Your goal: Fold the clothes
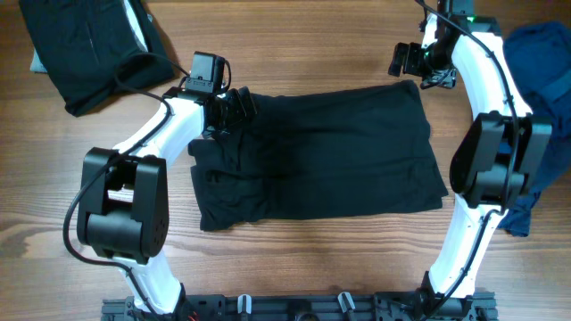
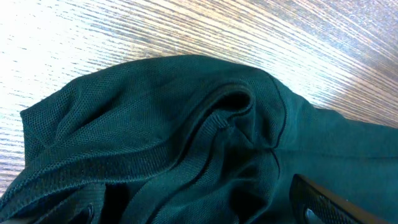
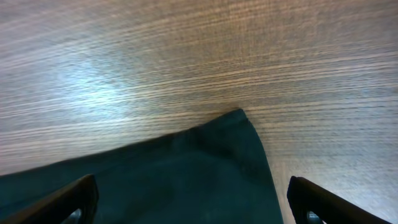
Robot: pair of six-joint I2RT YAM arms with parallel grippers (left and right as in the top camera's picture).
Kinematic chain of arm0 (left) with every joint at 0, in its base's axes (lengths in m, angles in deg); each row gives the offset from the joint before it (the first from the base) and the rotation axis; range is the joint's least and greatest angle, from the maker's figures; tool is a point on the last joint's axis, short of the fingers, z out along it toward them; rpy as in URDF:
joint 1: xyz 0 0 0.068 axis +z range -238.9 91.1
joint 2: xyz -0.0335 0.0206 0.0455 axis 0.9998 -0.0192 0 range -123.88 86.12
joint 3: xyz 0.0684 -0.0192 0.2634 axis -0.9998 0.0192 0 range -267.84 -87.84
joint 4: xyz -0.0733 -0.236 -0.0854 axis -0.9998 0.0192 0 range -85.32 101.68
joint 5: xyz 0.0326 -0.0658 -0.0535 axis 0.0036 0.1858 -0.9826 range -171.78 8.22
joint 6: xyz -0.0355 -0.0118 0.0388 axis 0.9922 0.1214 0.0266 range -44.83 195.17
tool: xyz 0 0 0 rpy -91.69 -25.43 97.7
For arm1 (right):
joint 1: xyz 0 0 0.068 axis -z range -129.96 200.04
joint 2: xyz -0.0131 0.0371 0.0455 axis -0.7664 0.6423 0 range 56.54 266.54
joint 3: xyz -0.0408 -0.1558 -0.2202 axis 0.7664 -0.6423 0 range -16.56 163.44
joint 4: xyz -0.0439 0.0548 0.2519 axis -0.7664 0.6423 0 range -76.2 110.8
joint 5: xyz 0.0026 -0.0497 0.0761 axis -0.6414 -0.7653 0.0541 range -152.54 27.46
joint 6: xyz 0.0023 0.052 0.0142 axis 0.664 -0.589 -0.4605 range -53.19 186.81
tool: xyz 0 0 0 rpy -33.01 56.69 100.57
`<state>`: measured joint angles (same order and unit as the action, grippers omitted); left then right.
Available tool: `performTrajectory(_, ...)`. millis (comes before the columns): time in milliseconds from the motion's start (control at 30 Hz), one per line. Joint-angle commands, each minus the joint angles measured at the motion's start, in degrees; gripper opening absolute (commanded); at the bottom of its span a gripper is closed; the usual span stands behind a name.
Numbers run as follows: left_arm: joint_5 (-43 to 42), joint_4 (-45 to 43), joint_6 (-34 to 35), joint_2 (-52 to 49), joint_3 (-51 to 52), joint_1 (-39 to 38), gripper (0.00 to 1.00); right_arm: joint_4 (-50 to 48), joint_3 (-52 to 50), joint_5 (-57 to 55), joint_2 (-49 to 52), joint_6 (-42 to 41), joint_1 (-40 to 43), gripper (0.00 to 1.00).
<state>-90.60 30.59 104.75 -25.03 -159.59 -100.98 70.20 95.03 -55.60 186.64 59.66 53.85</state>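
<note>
Black shirt (image 1: 330, 152): spread out mid-frame on the worktop (image 1: 303, 267).
Left claw (image 1: 236, 105): wide, over the bunched upper-left corner.
Right claw (image 1: 435, 78): wide, at the upper-right corner.

No writing, label, brand, number or sign can be read in any of the views, neither on the black shirt (image 1: 339, 152) nor on the bench (image 1: 294, 45).
</note>
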Motion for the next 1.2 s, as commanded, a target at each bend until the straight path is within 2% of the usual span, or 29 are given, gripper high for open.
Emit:
performTrajectory(0,0.7,-0.2,-1.1,-0.5,-0.8,-0.3,0.94,-0.5,1.2,-0.7,3.5,1.6,0.8,0.96)
performTrajectory(333,0.1,-0.2,-0.9,-0.5,-0.8,-0.3,0.94,-5.4,1.2,0.3,6.4,4.2,0.8,0.95)
performTrajectory(767,-0.3,-0.2,-0.9,-0.5,-0.8,-0.3,0.94,-5.1,0.8,0.3,8.4,4.2,0.9,0.94)
performTrajectory(967,-0.3,-0.7,-0.6,-0.5,-0.8,-0.3,0.95,-5.0,0.4,0.3,8.4,4.2,0.9,0.88)
performTrajectory(1167,-0.3,-0.8,-0.6,-0.5,-0.8,-0.4,0.95,-5.2,-0.5,0.3,9.2,4.2,0.9,0.88)
